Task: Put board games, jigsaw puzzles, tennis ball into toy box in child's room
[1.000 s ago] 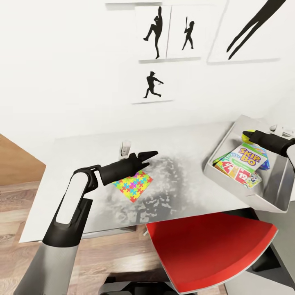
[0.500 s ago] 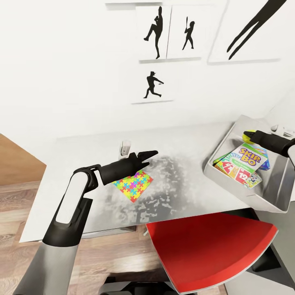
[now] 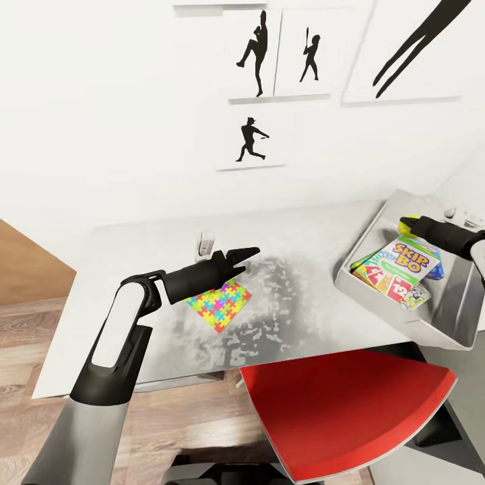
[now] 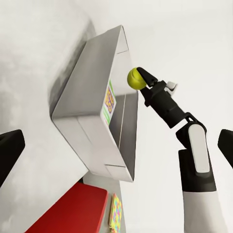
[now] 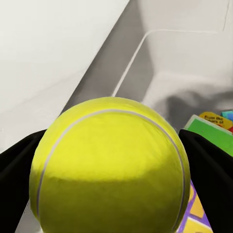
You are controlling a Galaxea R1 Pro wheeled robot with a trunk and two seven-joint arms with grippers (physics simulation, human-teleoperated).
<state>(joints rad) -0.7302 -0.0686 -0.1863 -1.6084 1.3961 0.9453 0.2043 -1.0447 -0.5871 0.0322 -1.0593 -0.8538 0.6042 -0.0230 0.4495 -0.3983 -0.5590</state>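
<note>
A: What is seen at the right fingers [image 3: 409, 222]?

B: The tennis ball [image 5: 110, 167] is clamped between them. In the right wrist view a black finger [image 5: 209, 170] is pressed against each side of the ball. In the left wrist view the ball [image 4: 135, 78] is held above the far rim of the toy box [image 4: 92, 121], clear of its walls.

A: And what is found in the toy box?

B: In the head view the toy box [image 3: 377, 296] is seen at about three o'clock on the surface [image 3: 303, 242], and printed game boxes are stacked inside it. The "Skip-Bo" box [image 3: 406, 256] lies on top. A red and yellow box [image 3: 382, 279] is partly covered beneath it, and a blue edge is glimpsed at its right side.

A: How are the left fingers [image 3: 244, 258] held?

B: They are spread apart with nothing between them. In the left wrist view one dark fingertip [image 4: 9, 153] is seen at each edge, well apart. In the head view they are poised above the surface near its middle.

A: What is beneath them?

B: One jigsaw puzzle [image 3: 219, 303] is laid flat on the surface, just toward six o'clock of the fingers. A small white object [image 3: 205, 244] is stood at about eleven o'clock from the puzzle. A red chair seat [image 3: 343, 411] is seen below the surface's front edge.
</note>
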